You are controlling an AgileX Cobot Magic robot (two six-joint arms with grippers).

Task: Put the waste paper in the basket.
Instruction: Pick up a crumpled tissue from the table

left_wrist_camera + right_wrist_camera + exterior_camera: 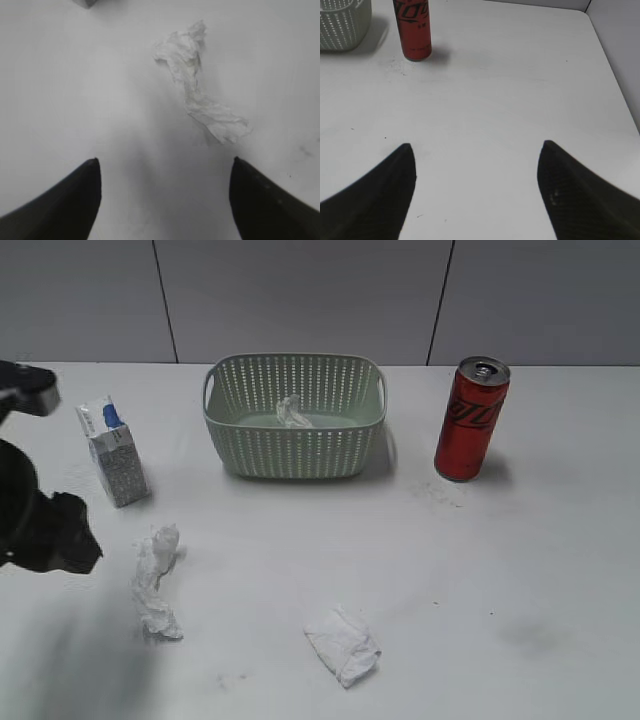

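A pale green slotted basket point(293, 455) stands at the back middle of the white table, with one crumpled white paper wad point(291, 413) inside it. An elongated wad point(155, 580) lies at the front left; it also shows in the left wrist view point(197, 100). A squarish wad point(342, 644) lies at the front middle. My left gripper point(165, 165) is open and empty, above the table just short of the elongated wad. The left arm point(40, 530) shows at the left edge of the exterior view. My right gripper point(476, 150) is open and empty over bare table.
A red drink can point(470, 420) stands right of the basket; it also shows in the right wrist view point(413, 30). A white-and-blue speckled carton point(113, 452) stands left of the basket. The table's right edge point(615, 75) meets a wall.
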